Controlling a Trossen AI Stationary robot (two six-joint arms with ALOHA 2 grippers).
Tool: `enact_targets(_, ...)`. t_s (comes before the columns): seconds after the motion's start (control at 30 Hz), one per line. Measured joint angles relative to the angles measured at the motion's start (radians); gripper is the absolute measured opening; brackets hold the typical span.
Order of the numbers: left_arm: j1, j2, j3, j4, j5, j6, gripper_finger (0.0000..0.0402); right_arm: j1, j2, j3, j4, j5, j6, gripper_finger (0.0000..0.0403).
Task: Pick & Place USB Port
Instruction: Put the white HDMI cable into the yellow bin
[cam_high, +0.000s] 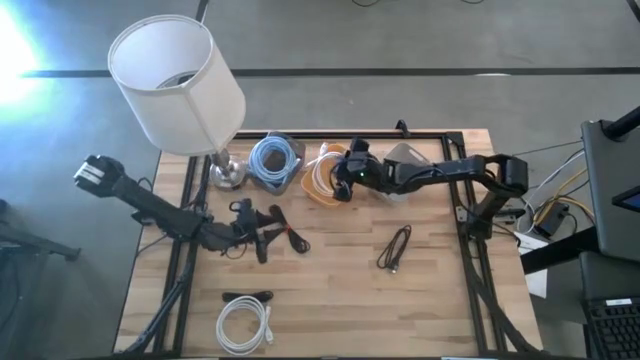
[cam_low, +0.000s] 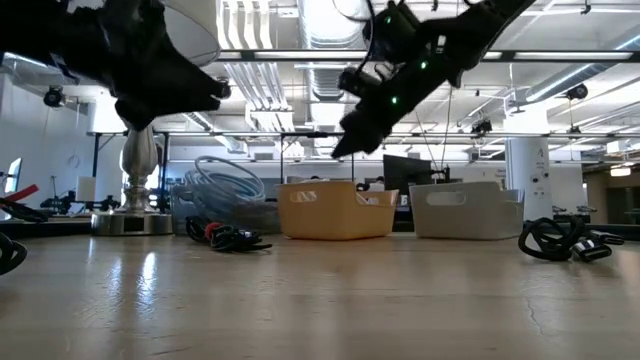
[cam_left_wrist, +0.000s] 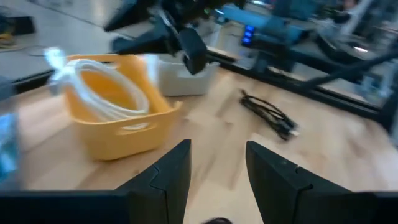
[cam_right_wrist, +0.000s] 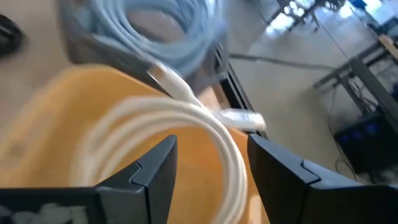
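USB cable sorting, state at this frame, with the yellow bin (cam_high: 322, 176) as landmark. Nearest the table's front edge, well apart from the bin, lies a coiled white cable (cam_high: 243, 323) with a short black cable (cam_high: 247, 296) just behind it. A longer black cable (cam_high: 395, 247) lies nearer the bin on the right arm's side, long axis running roughly front to back. The left gripper (cam_high: 262, 235) is raised well above the wood in front of the bin, beside a tangle of black cable (cam_high: 287, 237); its fingers (cam_left_wrist: 169, 174) stand apart with nothing between them. The right gripper (cam_high: 345, 178) hovers directly above the bin, fingers (cam_right_wrist: 152, 171) spread and empty, looking down on the white cable coil (cam_right_wrist: 186, 124) inside. Judgement: this coil has just been dropped off, or is next to be picked. Either way the right arm is the nearer one, the coil lying straight below its open fingers. Beside the bin stand a grey bin of blue cable (cam_high: 274, 160) and a white bin (cam_high: 405, 165); a lamp (cam_high: 185, 85) stands beyond.
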Motion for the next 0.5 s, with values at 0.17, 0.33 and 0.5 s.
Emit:
enact_targets(0.17,-0.055,0.012,0.087,-0.052,0.090,0.067,0.0156,0.089,-0.059,0.000,-0.026,0.000,0.047,0.0190)
enact_targets(0.33,-0.106,0.086,0.278,-0.346,0.123,0.062,0.0156,0.166,-0.094,0.000,-0.033,0.000,0.060,0.0189)
enact_targets(0.5,-0.137,0.221,0.490,-0.780,0.242,-0.106,0.0156,0.216,-0.101,-0.001,-0.049,0.000,0.088,0.0188)
